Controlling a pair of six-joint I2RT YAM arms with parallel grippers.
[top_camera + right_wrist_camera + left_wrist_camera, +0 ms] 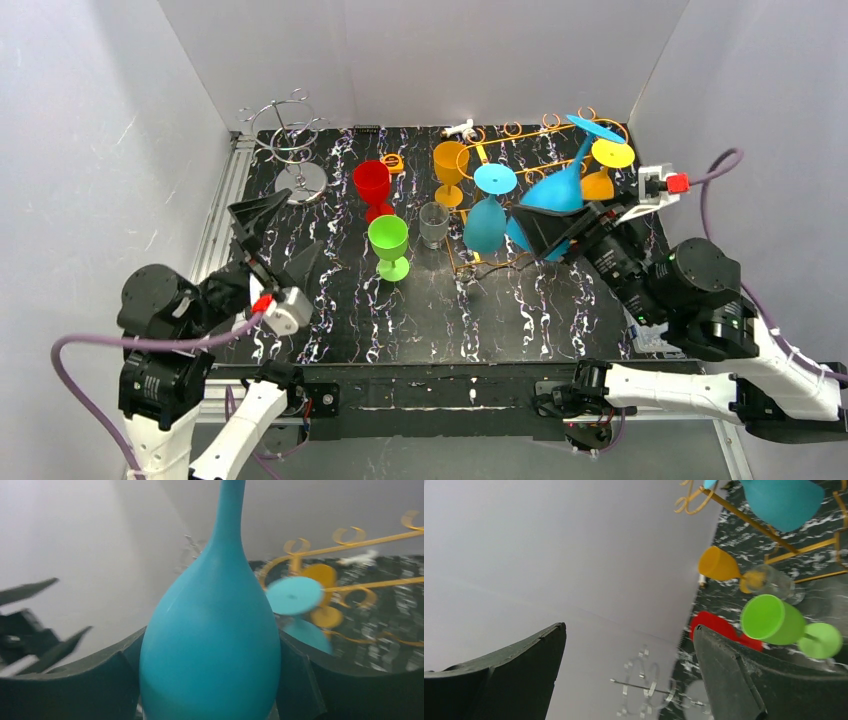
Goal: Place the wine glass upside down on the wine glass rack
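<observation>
My right gripper (pixel 560 222) is shut on the bowl of a blue wine glass (pixel 555 190). The glass is tilted, with its stem and foot (pixel 597 128) pointing up and back over the gold wine glass rack (pixel 520 133). In the right wrist view the blue wine glass (pixel 212 630) fills the space between both fingers (pixel 300 675) of the right gripper (pixel 210 652). A second blue glass (pixel 487 218) and a yellow one (pixel 600 172) hang upside down on the rack. My left gripper (pixel 280 240) stands open and empty at the left; the left wrist view shows wall and a silver wire rack between the left gripper's (pixel 629 630) fingers.
A red glass (pixel 372 185), a green glass (pixel 388 245), a clear tumbler (pixel 434 224) and an orange glass (pixel 450 165) stand upright mid-table. A silver wire rack (pixel 295 140) stands at the back left. White walls close in the sides and back.
</observation>
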